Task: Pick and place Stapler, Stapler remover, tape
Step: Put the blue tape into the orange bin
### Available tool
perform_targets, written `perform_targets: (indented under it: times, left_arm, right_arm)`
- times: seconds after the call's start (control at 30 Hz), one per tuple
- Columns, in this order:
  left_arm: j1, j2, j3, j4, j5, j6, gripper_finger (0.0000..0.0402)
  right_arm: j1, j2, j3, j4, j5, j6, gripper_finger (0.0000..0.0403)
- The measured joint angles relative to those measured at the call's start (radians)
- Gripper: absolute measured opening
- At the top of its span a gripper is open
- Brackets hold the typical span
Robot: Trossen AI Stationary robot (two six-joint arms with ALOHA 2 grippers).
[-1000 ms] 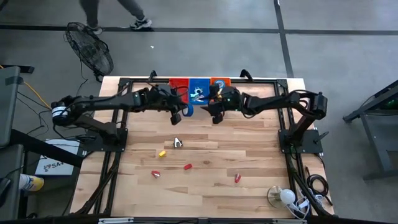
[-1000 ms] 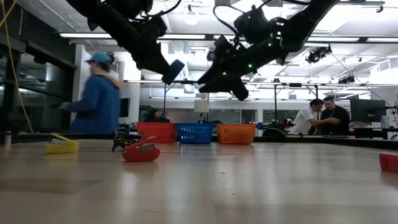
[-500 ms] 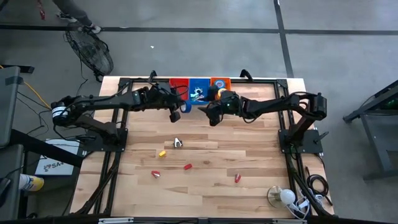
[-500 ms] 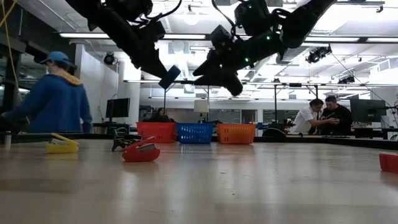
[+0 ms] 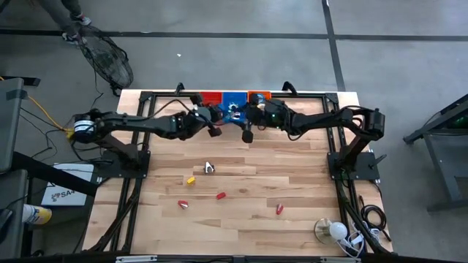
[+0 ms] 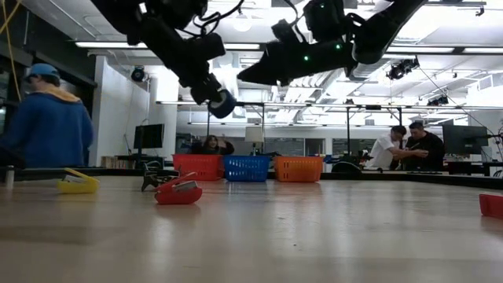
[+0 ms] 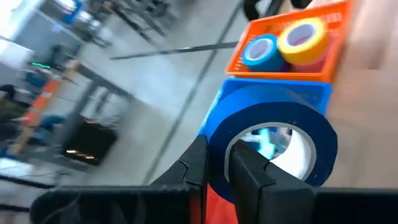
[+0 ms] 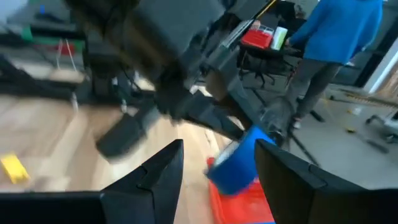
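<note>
1. A floor fan (image 5: 108, 58) stands off the table at about ten o'clock.
2. A person in a blue jacket (image 6: 49, 126) stands at the room's nine o'clock side.
3. Two people (image 6: 407, 148) stand together at three o'clock.
4. A white bulb-like object (image 5: 336, 231) lies at the table's five o'clock corner.

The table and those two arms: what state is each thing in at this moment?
Left tool: shut on the blue tape roll, held in the air.
Right tool: open, holding nothing.
Orange basket: holds a blue and a yellow tape roll.
Blue basket: upright at the table's far edge.
Red stapler: lying on the table.
Yellow stapler: lying on the table.
</note>
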Motion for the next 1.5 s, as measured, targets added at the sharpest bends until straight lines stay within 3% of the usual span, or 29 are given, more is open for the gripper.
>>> perform_targets:
  times: [0.23, 0.73, 1.27, 1.5]
  left_arm:
    - [-0.031, 0.055, 0.0, 0.166, -0.176, 0.1, 0.0035]
    - [-0.03, 0.053, 0.0, 0.269, -0.154, 0.148, 0.0035]
    - [-0.029, 0.053, 0.0, 0.282, -0.136, 0.179, 0.0035]
    - [-0.029, 0.053, 0.0, 0.279, -0.13, 0.179, 0.0035]
  right_arm:
    - [-0.024, 0.0, 0.0, 0.011, -0.004, 0.179, 0.0188]
    - [-0.042, 0.007, 0.0, 0.041, 0.082, 0.261, 0.0188]
    - [-0.038, 0.062, 0.001, 0.156, 0.066, 0.31, 0.0188]
    - [-0.037, 0.123, 0.062, 0.147, 0.061, 0.324, 0.0188]
